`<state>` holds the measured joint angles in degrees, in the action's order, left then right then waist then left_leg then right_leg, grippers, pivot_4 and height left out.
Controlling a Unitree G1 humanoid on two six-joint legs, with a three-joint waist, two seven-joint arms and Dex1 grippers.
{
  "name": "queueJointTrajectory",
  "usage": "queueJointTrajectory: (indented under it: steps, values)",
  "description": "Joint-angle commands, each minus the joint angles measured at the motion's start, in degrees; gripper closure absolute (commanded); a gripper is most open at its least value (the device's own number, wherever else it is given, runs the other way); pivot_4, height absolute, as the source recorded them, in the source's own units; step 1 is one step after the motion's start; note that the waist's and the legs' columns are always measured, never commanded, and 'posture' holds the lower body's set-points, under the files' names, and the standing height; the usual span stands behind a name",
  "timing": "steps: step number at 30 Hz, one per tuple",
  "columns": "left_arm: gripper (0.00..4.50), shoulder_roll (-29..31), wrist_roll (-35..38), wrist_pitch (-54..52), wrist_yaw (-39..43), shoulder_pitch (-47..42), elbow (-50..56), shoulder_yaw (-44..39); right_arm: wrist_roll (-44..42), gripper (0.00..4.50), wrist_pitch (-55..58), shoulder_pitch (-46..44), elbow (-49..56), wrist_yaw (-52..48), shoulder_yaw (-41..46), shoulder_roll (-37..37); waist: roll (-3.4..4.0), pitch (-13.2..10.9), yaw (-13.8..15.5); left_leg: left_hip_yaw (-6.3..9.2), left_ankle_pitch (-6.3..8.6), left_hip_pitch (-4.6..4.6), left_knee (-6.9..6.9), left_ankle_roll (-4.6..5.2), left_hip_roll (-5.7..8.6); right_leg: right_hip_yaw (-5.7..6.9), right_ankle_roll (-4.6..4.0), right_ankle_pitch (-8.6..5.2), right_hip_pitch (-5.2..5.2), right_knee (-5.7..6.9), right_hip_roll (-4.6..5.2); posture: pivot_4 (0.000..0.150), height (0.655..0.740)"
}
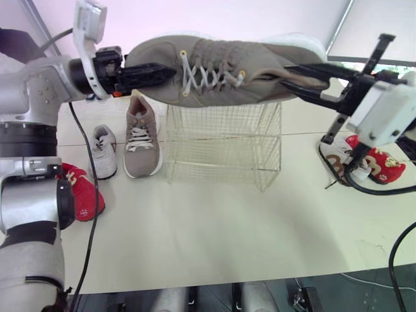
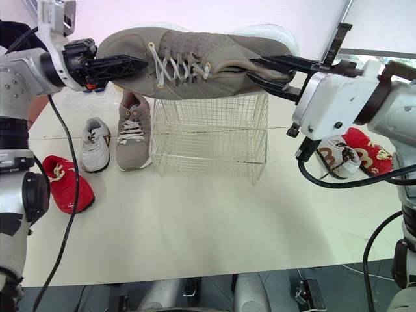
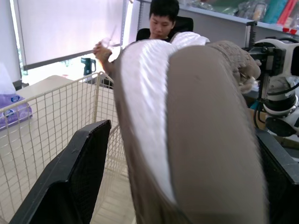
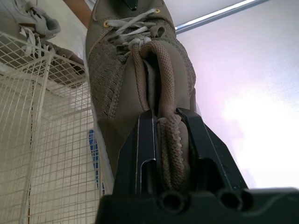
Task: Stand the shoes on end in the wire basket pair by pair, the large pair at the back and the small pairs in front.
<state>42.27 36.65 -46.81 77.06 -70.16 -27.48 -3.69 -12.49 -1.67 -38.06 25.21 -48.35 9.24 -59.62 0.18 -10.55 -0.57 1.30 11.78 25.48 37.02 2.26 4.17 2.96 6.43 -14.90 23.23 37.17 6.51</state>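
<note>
Pinched tight between the jaws of the right gripper [image 4: 167, 122]: the padded heel collar of the large taupe shoe [image 1: 221, 71]. Closing on the same shoe from the other end with the left gripper [image 1: 168, 71], one black finger on each side of the toe. Held lengthwise in the air that way, toe toward the robot's left, heel toward its right, laces facing the head camera and white sole turned away. Hanging over the top of the wire basket [image 1: 221, 143]; cannot tell whether touching its rim.

Below, on the cream table [image 1: 214, 234], with the wire basket upright toward the far side, about mid-width. Just beside the basket's left wall, flat on its sole with the toe toward the near edge: the second taupe shoe [image 1: 140, 140]. Just left of that, also flat: a small white shoe [image 1: 104, 151]. Nearer the left edge: a red shoe [image 1: 81, 192]. Over by the right edge, partly behind the right arm: a second small white shoe [image 1: 338, 159], with a second red shoe [image 1: 383, 166] close beside it.

Beyond the basket, in the left wrist view: a seated person [image 3: 161, 18].
</note>
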Motion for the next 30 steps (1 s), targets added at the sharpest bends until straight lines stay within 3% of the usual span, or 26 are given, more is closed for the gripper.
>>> queueJointTrajectory:
  steps: [1,5,7,8,11,16,17,19,24,27,30]
  values:
    - [1.30,0.37,-0.96,1.71,-0.03,-1.79,-0.44,-1.45,-0.35,4.37,-0.92,-1.08,1.05,0.27,2.62,-0.15,0.00,0.00,-0.01,0.00,0.00,0.00,0.00,0.00,0.00,0.00,0.00,0.00,0.00,0.01,0.00,0.150,0.7400]
    - [3.25,0.32,-1.47,1.99,1.08,-0.39,0.79,-0.85,-0.10,4.37,-1.11,-1.83,0.20,0.04,2.79,-0.32,0.00,0.00,0.02,0.00,0.00,0.01,0.02,0.00,0.00,0.00,0.00,0.00,0.00,0.01,0.00,0.150,0.7400]
    - [3.91,0.27,-1.48,1.55,1.46,0.05,1.26,-0.75,-0.26,4.37,-1.08,-1.85,0.12,-0.18,2.84,-0.40,0.00,0.00,0.03,0.00,0.00,0.00,0.02,0.00,0.00,0.00,0.00,0.00,0.00,0.01,0.00,0.150,0.7400]
    - [3.93,0.18,-1.18,0.98,1.60,0.42,1.71,-0.79,-0.53,4.37,-0.71,-2.01,-0.02,-0.11,2.96,-0.31,0.00,0.00,0.02,0.00,0.00,0.00,0.02,0.00,0.00,0.00,0.00,0.00,0.00,0.01,0.00,0.150,0.7400]
    - [3.93,-0.43,-0.16,-0.83,0.70,1.41,3.03,-1.36,-3.52,2.98,3.83,-2.71,0.08,0.63,3.78,0.26,0.00,0.00,0.00,0.00,0.00,0.00,0.02,0.00,0.00,0.00,0.00,0.00,0.00,0.01,0.01,0.150,0.7400]
    - [3.93,-4.22,4.56,-7.12,-5.96,3.58,4.76,-6.85,-25.63,0.40,30.29,-4.09,1.45,6.01,10.80,-0.17,-0.02,-0.01,0.38,0.04,0.00,0.02,0.08,0.01,0.00,0.00,-0.01,0.01,-0.02,0.01,0.07,0.150,0.7400]
    - [3.93,-5.38,5.95,-8.71,-8.35,4.25,5.15,-8.72,-31.57,0.07,35.87,-4.34,0.87,9.11,13.44,0.39,-0.02,-0.01,0.49,0.04,0.01,0.03,0.08,0.02,0.00,0.00,-0.02,0.01,-0.02,0.01,0.10,0.150,0.7400]
    - [3.93,-7.67,8.81,-11.53,-13.10,5.65,6.43,-12.49,-42.83,0.07,45.35,-1.68,-0.01,14.01,19.22,1.24,-0.05,-0.02,0.84,0.05,0.02,0.03,0.07,0.03,0.00,0.00,-0.02,0.01,-0.01,0.00,0.15,0.150,0.7400]
    - [3.93,-11.68,15.18,-16.25,-22.28,7.98,10.87,-19.04,-63.78,0.07,54.83,7.59,-1.56,26.96,28.16,6.53,-0.12,0.01,1.27,0.07,0.04,0.03,-0.01,0.04,0.00,0.01,-0.02,0.01,-0.03,-0.09,0.18,0.150,0.7400]
    - [3.93,-14.16,18.51,-17.89,-26.98,8.76,13.13,-21.81,-74.66,0.07,54.28,10.28,-1.12,33.42,27.17,10.44,-0.11,0.00,1.28,0.03,0.04,0.05,0.02,0.04,0.02,0.00,-0.03,0.02,0.00,-0.05,0.20,0.150,0.7400]
    - [3.93,-16.78,21.34,-18.72,-30.95,9.41,14.90,-23.51,-76.97,0.07,52.23,8.85,-0.04,37.35,21.44,14.97,-0.11,0.00,1.16,0.04,0.03,0.01,0.04,0.05,0.01,0.00,-0.03,0.02,-0.04,-0.02,0.18,0.150,0.7400]
